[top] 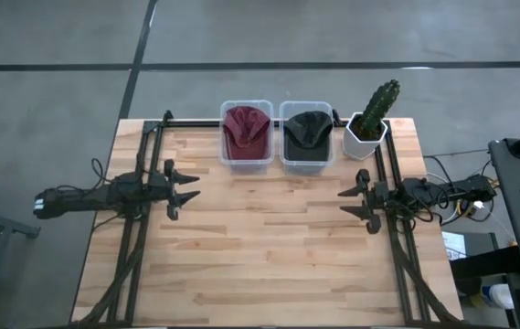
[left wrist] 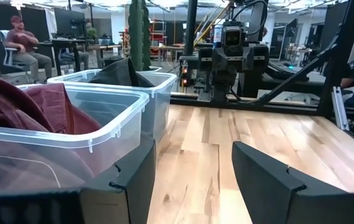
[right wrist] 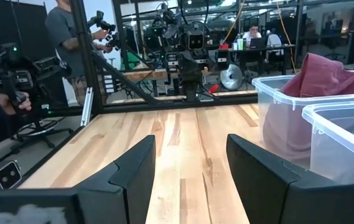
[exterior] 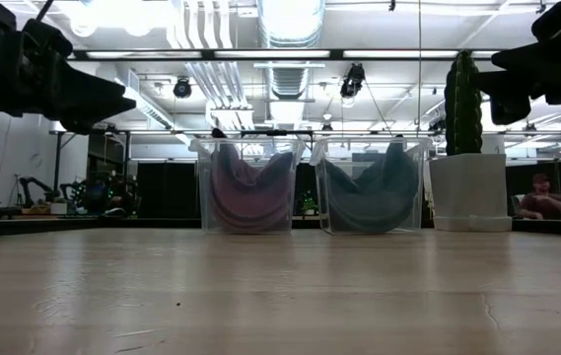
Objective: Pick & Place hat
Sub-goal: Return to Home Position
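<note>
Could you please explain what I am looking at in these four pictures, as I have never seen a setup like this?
This is a robot with two dark arms at a wooden table. One picture looks straight down, one looks level across the tabletop, and two come from cameras on the wrists. The left gripper and the right gripper hover at the table's sides, both open and empty. At the far edge stand a clear bin holding red caps, a second clear bin holding a dark cap, and a potted cactus.
</note>
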